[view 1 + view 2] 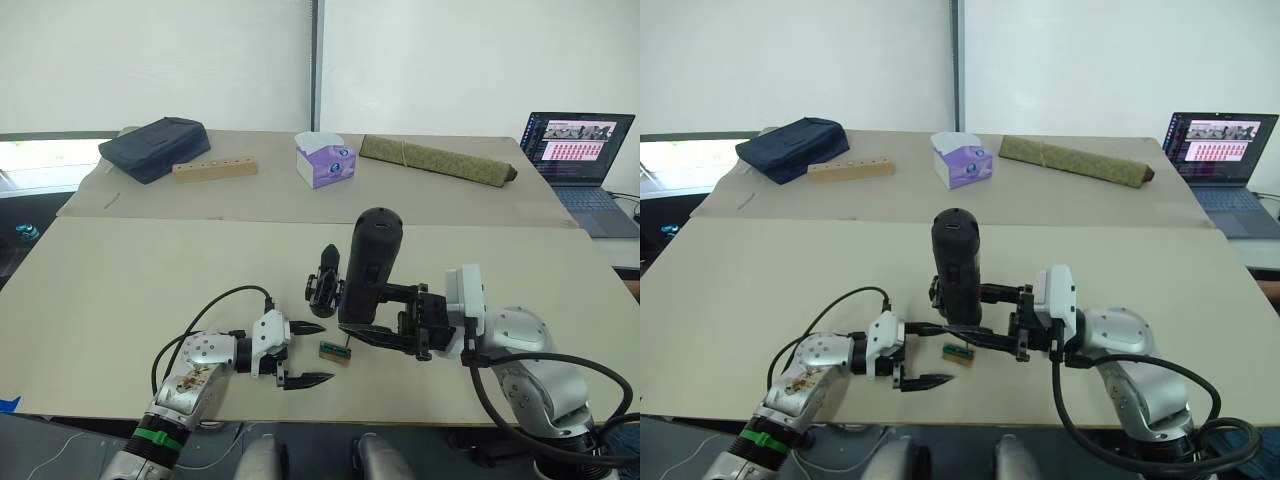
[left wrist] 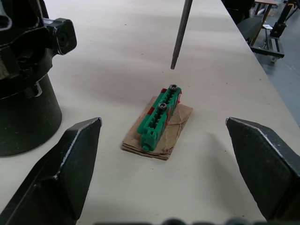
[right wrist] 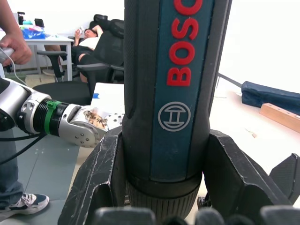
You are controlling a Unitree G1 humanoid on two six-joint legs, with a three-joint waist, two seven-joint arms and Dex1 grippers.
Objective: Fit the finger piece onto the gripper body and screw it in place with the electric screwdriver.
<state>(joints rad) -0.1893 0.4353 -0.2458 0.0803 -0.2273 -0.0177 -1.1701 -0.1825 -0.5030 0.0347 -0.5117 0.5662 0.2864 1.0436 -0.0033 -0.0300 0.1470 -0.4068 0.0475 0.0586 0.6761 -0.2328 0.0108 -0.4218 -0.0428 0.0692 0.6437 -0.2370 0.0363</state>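
My right gripper (image 1: 362, 325) is shut on the electric screwdriver (image 1: 367, 262), a dark pen-shaped tool with a red label (image 3: 185, 44), held upright with its fingers (image 3: 101, 187) on both sides. Its thin bit (image 2: 180, 33) hangs just above a small green-and-brown block (image 1: 335, 350) that carries two screws. The gripper body (image 1: 325, 280), black with an upright pointed finger, stands on the table just left of the screwdriver; its round base (image 2: 23, 112) is close to the block. My left gripper (image 1: 305, 354) is open, low over the table, facing the block. The finger piece is on the gripper body.
On the far table lie a dark blue bag (image 1: 155, 145), a wooden block with holes (image 1: 213, 168), a tissue box (image 1: 325, 160) and a rolled mat (image 1: 435, 160). A laptop (image 1: 580, 150) stands at the far right. A person's hand (image 3: 11, 44) is beyond my left arm.
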